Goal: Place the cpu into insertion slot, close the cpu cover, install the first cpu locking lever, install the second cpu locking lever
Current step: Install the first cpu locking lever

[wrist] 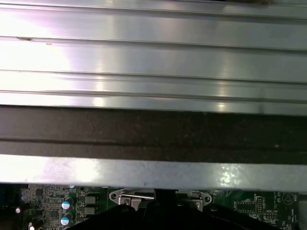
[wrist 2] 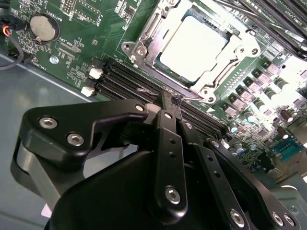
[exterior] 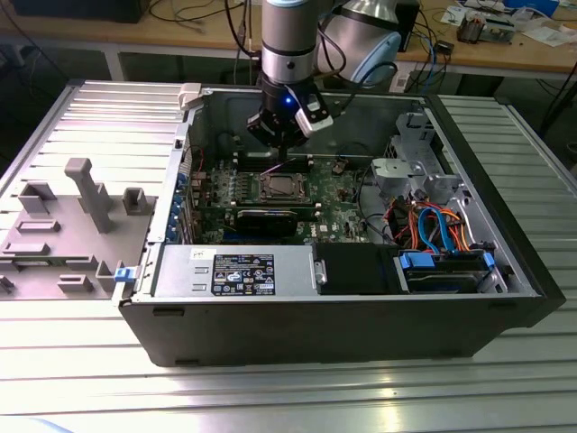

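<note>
claw [wrist 2: 175, 103]: hangs inside the computer case [exterior: 343, 316], over the motherboard [exterior: 329, 203], fingertips just beside the socket's edge
cpu [wrist 2: 194, 45]: in the socket just beyond the claw tips, under the cpu cover [wrist 2: 144, 40]
memory slots [wrist 2: 124, 79]: between claw and socket
coin battery [wrist 2: 41, 27]: on the board, well off to one side of the claw
case: on the surface [exterior: 270, 397]
drive bay [exterior: 446, 271]: toward the exterior view's right of the claw

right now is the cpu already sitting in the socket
Yes, in the second wrist view the cpu lies flat in the socket with the cpu cover framing it.
</note>
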`<state>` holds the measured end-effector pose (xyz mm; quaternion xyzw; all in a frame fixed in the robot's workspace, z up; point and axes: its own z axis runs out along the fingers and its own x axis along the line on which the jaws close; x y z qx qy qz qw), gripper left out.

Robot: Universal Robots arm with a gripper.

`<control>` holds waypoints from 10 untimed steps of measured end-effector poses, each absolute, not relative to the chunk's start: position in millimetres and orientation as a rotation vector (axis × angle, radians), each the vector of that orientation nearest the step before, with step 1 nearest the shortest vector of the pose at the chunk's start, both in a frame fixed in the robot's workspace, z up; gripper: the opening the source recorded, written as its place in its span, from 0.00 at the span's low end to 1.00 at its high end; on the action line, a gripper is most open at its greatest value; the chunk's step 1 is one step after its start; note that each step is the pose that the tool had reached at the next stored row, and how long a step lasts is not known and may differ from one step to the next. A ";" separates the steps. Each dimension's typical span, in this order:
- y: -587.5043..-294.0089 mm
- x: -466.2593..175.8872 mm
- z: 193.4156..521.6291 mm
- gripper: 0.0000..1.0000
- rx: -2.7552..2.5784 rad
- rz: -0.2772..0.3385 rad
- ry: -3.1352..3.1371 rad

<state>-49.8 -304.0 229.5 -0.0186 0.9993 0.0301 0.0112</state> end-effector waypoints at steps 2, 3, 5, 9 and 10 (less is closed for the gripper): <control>-303.6 -48.3 228.9 0.11 -0.058 0.094 3.117; -303.4 -47.6 228.6 0.11 -0.058 0.094 3.117; -303.1 -45.6 227.8 0.11 -0.058 0.094 3.118; -303.1 -41.7 225.5 0.11 -0.058 0.094 3.118; -303.1 -41.0 224.9 0.11 -0.058 0.094 3.118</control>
